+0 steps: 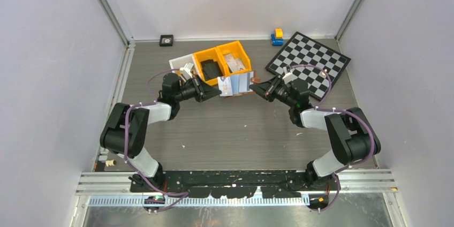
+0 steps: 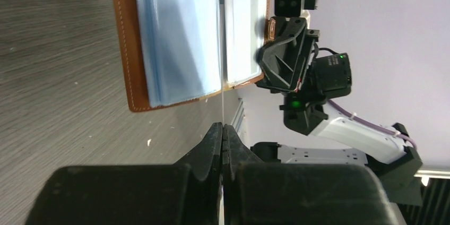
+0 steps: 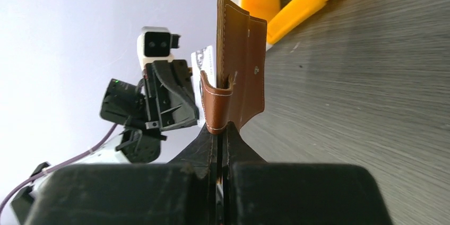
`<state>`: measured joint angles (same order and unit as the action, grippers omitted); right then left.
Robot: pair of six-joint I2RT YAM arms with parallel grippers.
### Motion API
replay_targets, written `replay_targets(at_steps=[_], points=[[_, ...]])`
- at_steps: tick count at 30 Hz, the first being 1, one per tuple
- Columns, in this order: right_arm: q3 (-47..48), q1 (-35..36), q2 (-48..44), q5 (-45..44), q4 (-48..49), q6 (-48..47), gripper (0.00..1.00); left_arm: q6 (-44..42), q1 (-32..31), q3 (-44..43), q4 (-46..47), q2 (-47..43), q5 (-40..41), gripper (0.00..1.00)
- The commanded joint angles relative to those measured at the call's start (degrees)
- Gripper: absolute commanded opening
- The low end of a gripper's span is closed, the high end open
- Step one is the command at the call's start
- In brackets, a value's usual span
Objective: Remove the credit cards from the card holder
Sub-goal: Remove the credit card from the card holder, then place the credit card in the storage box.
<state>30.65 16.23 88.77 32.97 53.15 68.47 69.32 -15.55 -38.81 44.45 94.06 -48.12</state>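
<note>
The reddish-brown card holder [image 1: 242, 83] hangs open between my two grippers, well above the table. Its pale blue sleeves [image 2: 180, 34] face the left wrist camera. My left gripper [image 2: 223, 126] is shut on a thin whitish credit card [image 2: 223, 105], seen edge-on, that reaches from the holder's lower edge; the gripper also shows in the top view [image 1: 217, 92]. The same card shows small dark print in the right wrist view [image 3: 203, 68]. My right gripper [image 3: 223, 124] is shut on the holder's brown strap [image 3: 215, 105]; in the top view it [image 1: 256, 89] sits at the holder's right edge.
A yellow two-compartment bin [image 1: 242, 50] stands right behind the holder, with a black wallet-like object [image 1: 211, 69] and several cards [image 1: 234, 62] in it. A white bin [image 1: 179, 62] is to its left. A chessboard [image 1: 310, 62] and a blue-yellow toy [image 1: 277, 37] lie at the back right.
</note>
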Motion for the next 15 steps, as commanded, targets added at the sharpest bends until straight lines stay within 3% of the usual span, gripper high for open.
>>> replay_targets(at_steps=[1,8,15], points=[[1.26,-0.33,-3.69,-4.31,-8.13,-6.89,0.00,-6.68,0.16,-1.16,-8.00,-2.25,2.03,0.00],[1.80,-1.66,-3.34,-10.79,-18.04,-10.73,0.01,-11.47,-0.61,-4.13,-15.37,-0.85,8.29,0.00],[1.95,-2.04,-2.63,-12.28,-19.71,-11.58,0.01,-14.44,-4.70,-13.75,-24.88,2.32,17.31,0.00]])
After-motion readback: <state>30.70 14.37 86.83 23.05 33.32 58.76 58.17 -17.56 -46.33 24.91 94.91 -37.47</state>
